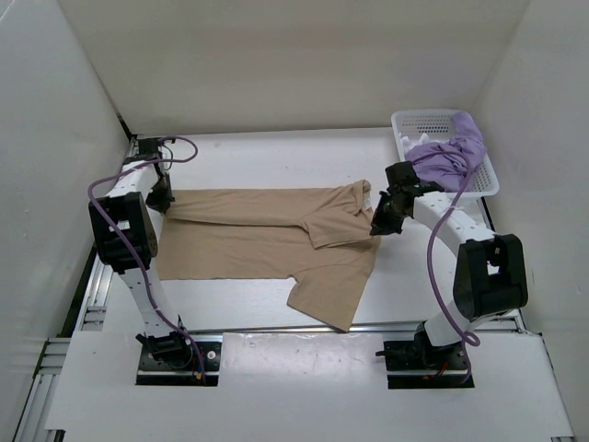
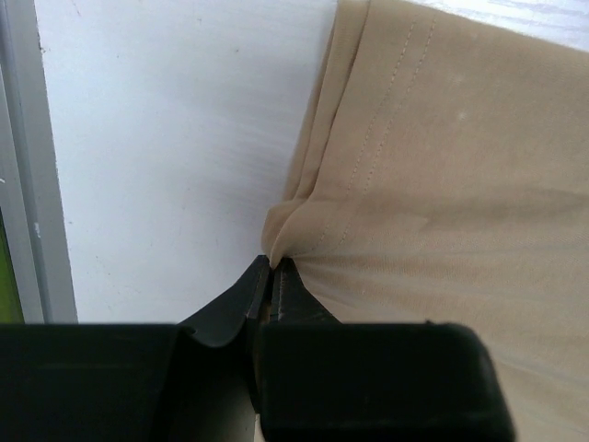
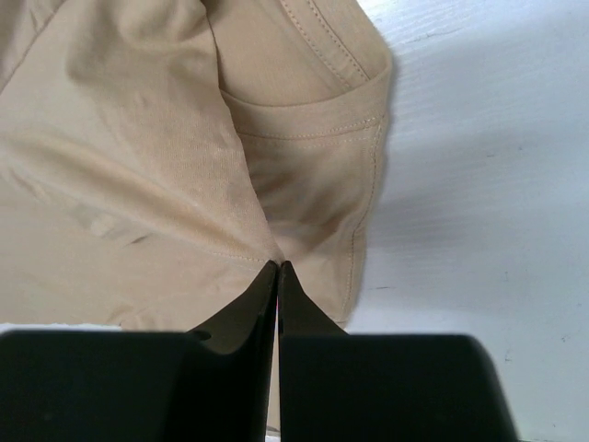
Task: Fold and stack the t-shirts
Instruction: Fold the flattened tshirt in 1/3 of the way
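Jaws both closed: left jaws pinching a bunched fold at the left edge of the tan t-shirt [image 1: 267, 241], right jaws gripping its right side near the collar [image 3: 322, 37]. Tan t-shirt partly folded across the middle of the desk [image 1: 276, 157], one sleeve [image 1: 336, 287] angled toward the near edge. Lavender t-shirt [image 1: 453, 155] heaped in the white basket [image 1: 486, 187] at far right, draped over its rim, white cloth [image 1: 425, 140] just beside it.

**Setting:** robotics lab test cell.
**Evidence:** plain white panel walls [image 1: 55, 138] box in a flat white counter [image 1: 230, 304]. Silver slotted aluminium rails [image 1: 89, 302] run along its left edge. Two white-and-black jointed robot arms are bolted at the near edge, trailing purple cables [image 1: 440, 276], with black tips: left claw [image 1: 163, 195], right claw [image 1: 379, 224].
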You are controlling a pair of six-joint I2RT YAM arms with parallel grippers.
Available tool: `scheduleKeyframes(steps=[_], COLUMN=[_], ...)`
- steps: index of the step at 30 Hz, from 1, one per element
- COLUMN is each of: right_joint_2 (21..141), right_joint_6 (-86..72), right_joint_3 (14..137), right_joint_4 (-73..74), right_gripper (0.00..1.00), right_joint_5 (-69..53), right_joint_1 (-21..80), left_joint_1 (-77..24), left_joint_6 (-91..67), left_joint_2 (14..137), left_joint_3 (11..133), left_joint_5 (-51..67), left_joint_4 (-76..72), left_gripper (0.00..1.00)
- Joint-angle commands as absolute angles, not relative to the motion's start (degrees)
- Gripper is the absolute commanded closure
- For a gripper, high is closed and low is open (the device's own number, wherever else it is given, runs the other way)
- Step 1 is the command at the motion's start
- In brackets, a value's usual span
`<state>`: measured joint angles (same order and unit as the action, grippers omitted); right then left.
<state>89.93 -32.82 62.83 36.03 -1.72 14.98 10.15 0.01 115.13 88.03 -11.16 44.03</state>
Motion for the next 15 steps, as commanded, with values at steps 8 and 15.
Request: scheduleKeyframes(steps=[8,15], right_joint_2=[89.11,96.06], right_joint_6=[-31.55,-31.55], right_joint_3=[62.15,63.02], right_joint_4=[37.98,36.65], right_gripper=[1.0,0.79], right_joint_5=[-3.25,-3.86], right_joint_1=[13.89,13.89], left_joint_1=[11.07,11.07], left_joint_6=[0.0,0.0], left_joint_2=[116.45,116.98], left_joint_3=[89.03,87.28], left_joint_5=[-13.62,-14.15], left_joint_4=[45.18,45.18], left_gripper=[0.88,0.68])
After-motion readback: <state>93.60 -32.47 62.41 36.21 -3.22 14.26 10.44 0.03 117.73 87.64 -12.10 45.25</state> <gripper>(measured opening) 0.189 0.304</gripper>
